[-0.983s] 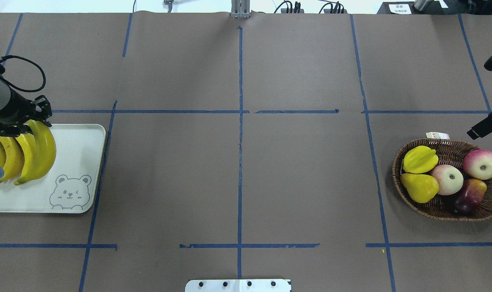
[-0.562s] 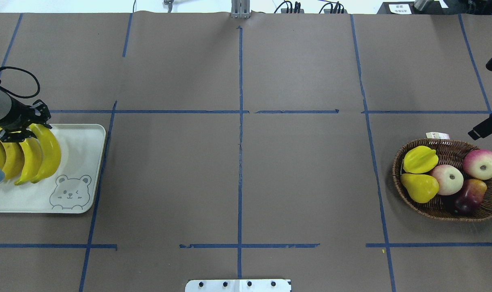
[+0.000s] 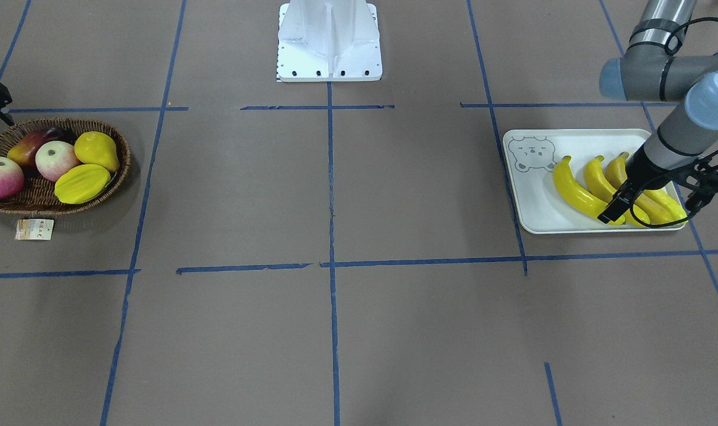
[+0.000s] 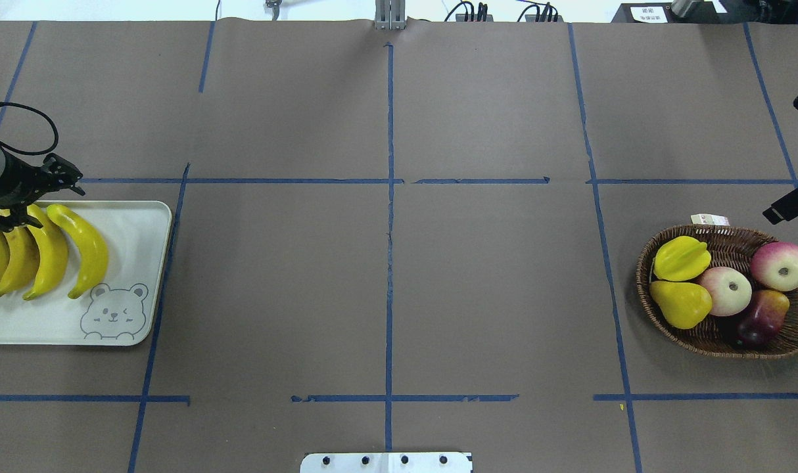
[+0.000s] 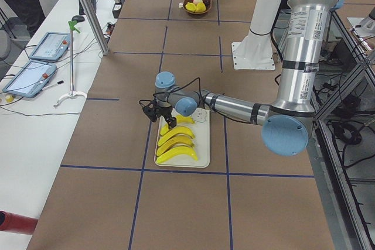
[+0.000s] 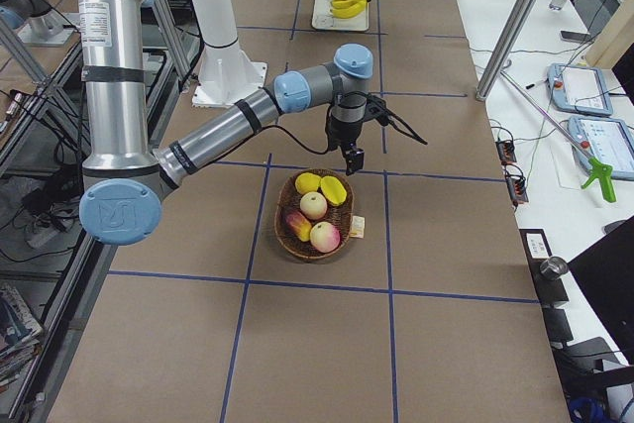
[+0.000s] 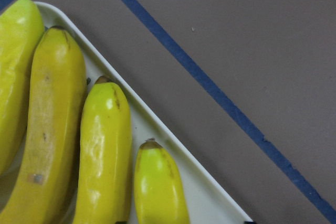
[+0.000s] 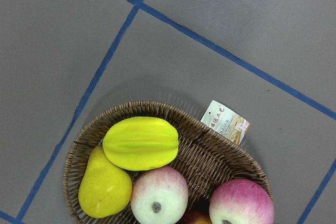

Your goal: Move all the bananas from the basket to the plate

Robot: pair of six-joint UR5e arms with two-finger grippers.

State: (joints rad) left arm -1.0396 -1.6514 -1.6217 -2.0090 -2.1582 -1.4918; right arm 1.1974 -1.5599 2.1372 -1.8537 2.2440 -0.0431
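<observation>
Starfruit [image 4: 681, 257], yellow pear [image 4: 680, 304], two pink apples [image 4: 724, 290], dark red fruit [image 4: 760, 318], blue tape grid [image 4: 390, 263], brown table [image 4: 274, 295]

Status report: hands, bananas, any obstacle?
Left hand open over plate edge. Right hand by basket, open. Four bananas on plate, none in basket. No obstacle seen.

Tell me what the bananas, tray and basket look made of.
Bananas: probably plastic, since the glossy skin shows sharp highlights. Tray: smooth, matte, pale surface with moulded rounded corners, likely plastic. Basket: brown wicker, with woven strands plainly visible.
</observation>
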